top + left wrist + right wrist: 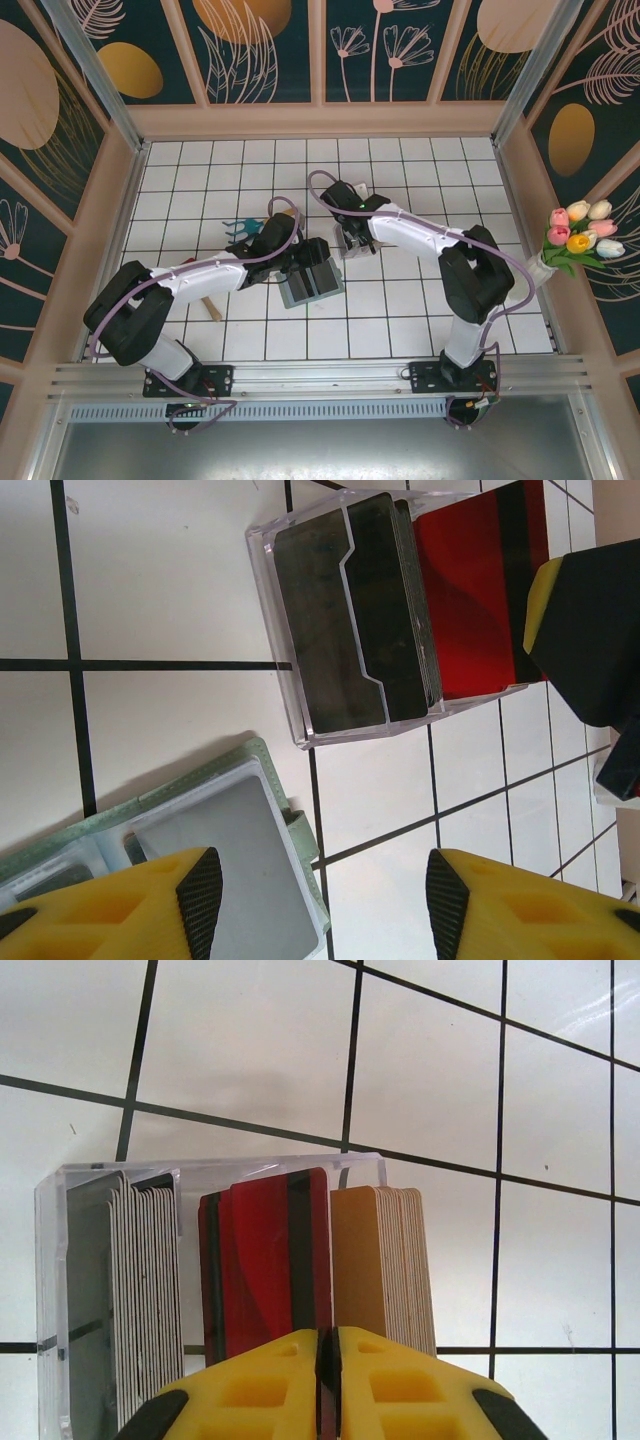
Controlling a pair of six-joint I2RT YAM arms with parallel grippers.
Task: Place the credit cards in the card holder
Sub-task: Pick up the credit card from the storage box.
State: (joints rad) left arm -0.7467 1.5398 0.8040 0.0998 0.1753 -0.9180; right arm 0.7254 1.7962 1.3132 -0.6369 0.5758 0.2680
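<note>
Right wrist view: a clear plastic case (215, 1165) on the tiled desk (250, 1050) holds the credit cards (265, 1260) upright in three stacks, grey, red and tan. The right claw (327, 1360) pinches a red card's edge. The left claw (325, 890) hangs spread wide over the grey-green card holder (120, 805), which lies just beside the case.

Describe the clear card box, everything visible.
It's a clear plastic box, thin-walled with rounded corners, resting on the white tiled table. It holds three side-by-side stacks: grey cards, red cards in the middle, tan cards. Its open side faces the right gripper, which is shut on the red cards.
</note>
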